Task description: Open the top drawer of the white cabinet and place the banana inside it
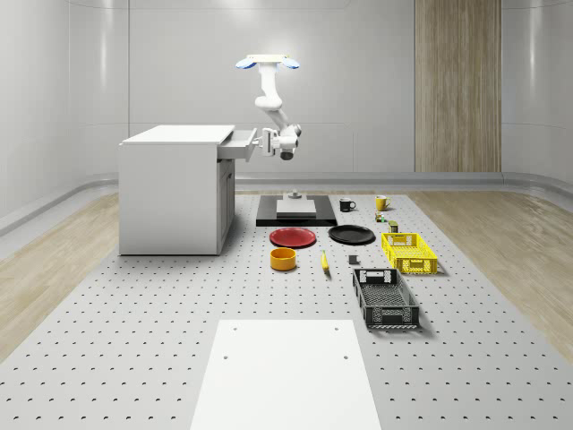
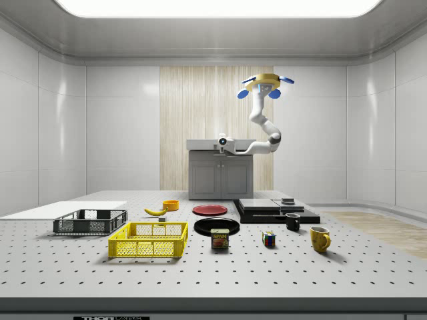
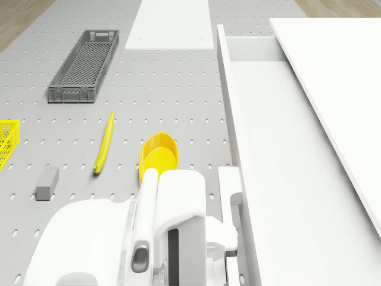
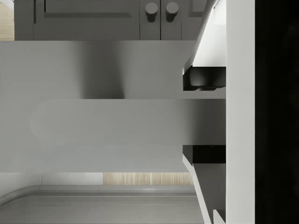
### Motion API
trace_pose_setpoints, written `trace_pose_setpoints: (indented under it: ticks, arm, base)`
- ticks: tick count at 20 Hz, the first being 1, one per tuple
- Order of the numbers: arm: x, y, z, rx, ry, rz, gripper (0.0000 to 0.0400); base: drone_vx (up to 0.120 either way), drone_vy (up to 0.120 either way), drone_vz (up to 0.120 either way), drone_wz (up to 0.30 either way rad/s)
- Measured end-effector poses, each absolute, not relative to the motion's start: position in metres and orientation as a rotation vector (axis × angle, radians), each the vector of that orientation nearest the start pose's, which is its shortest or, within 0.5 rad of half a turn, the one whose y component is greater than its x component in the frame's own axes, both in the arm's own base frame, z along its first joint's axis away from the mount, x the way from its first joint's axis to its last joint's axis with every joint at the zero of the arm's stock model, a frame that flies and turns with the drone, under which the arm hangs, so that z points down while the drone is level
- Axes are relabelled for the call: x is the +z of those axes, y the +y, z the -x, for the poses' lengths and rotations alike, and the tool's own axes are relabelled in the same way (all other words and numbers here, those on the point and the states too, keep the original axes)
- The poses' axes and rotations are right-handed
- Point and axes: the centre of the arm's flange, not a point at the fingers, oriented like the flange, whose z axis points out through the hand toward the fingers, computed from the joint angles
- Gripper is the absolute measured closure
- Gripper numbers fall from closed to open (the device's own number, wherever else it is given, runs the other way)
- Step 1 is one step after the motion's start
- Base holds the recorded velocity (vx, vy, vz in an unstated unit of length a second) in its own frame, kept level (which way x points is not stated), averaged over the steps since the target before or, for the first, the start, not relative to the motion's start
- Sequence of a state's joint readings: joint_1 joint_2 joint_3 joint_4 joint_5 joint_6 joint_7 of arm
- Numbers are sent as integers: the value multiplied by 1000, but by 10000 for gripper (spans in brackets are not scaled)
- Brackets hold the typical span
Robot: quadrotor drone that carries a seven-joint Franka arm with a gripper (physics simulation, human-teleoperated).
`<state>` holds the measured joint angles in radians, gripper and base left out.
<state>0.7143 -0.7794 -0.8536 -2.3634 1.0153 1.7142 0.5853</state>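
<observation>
Currently the drone [image 1: 269, 62] hovers in the air beside the white cabinet [image 1: 175, 193], off its drawer side, above the black platform [image 1: 296, 213] on the perforated table. Arm [image 1: 271, 101] hangs down from it and bends toward the cabinet front.

Gripper [image 1: 266, 141] sits at the front of the top drawer [image 1: 238, 144], level with the handle. In the wrist view both dark finger pads [image 4: 204, 78] sit either side of the pale handle bar [image 4: 112, 121], fingers closed down on it. So: gripped on the drawer handle, nothing else in hand.

Top drawer is partly pulled out; it juts past the cabinet face in the whole-scene view, and the drone view looks down into its open white interior [image 3: 280, 149]. Nothing visible inside it.

Banana [image 1: 324, 261] lies flat on the perforated table [image 1: 134, 340], well apart from the cabinet and the gripper. It sits just beside the orange bowl [image 1: 283, 259], between that bowl and the yellow crate [image 1: 409, 252]. In the drone view, banana [image 3: 104, 143] and bowl [image 3: 159, 156] are near each other but not touching.

Other items on the table: red plate [image 1: 293, 236], black plate [image 1: 351, 235], grey crate [image 1: 385, 298], black mug [image 1: 346, 204], yellow mug [image 1: 380, 202], small grey block [image 1: 353, 260]. Side view adds a spam can [image 2: 219, 239] and a colour cube [image 2: 268, 239].
</observation>
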Motion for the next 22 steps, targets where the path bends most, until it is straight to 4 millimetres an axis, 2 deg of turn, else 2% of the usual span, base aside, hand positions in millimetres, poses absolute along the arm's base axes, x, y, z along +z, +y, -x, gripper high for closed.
trace_pose_setpoints:
  ticks: [1,2,3,4,6,7,9,12,16,22]
  arm:
    - [559,-52,-383,599,620,1525,71]
    - [549,-50,-386,616,619,1499,0]
    - [566,-47,-392,698,672,1424,44]
    - [585,-49,-393,693,668,1427,99]
    - [586,-63,-388,670,650,1444,176]
    - [587,-70,-386,660,644,1451,179]
    - [587,-83,-384,646,634,1461,109]
    - [586,-99,-382,632,624,1471,51]
    - [586,-113,-381,622,617,1478,19]
    - [586,-122,-381,616,613,1482,4]
  base:
    - [0,0,0,0]
    - [0,0,0,0]
    - [0,0,0,0]
    - [0,0,0,0]
    - [0,0,0,0]
    - [0,0,0,0]
    - [0,60,0,0]
    - [0,120,0,0]
    - [0,120,0,0]
    - [0,-107,0,0]
